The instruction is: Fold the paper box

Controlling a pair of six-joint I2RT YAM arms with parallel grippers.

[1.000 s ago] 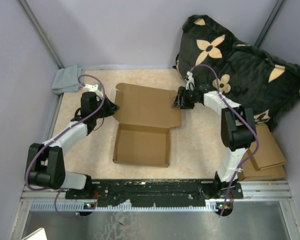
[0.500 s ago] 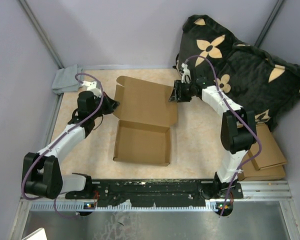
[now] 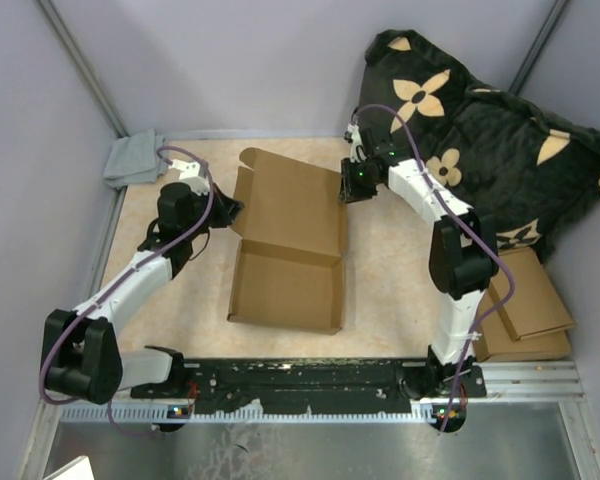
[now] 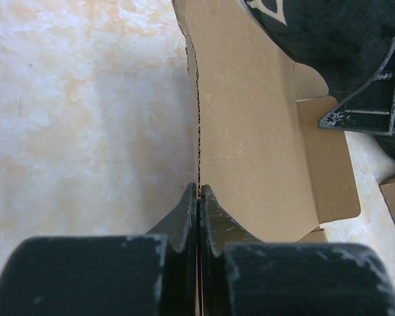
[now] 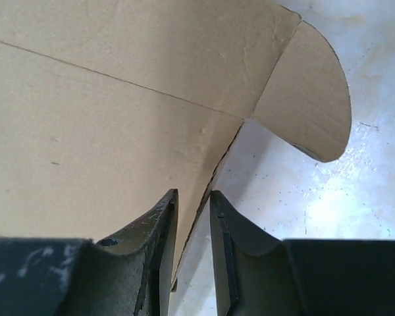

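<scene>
At table (image 3: 390, 290) centre the paper box (image 3: 285, 290) lies with its lid (image 3: 292, 205) raised at 12 o'clock, our left gripper (image 3: 228, 210) clenched on the lid's 9 o'clock edge, our right gripper (image 3: 348, 188) straddling the 3 o'clock edge unclamped, so we should pinch firmly, then swing both toward 6 o'clock evenly.

Left arm (image 3: 130, 283) and right arm (image 3: 463, 262): white links, black joints, a looping purple cable (image 3: 209, 192) on each. Left end effector (image 4: 198, 197) and right end effector (image 5: 192, 199) are black, their edges scuffed pale.
</scene>
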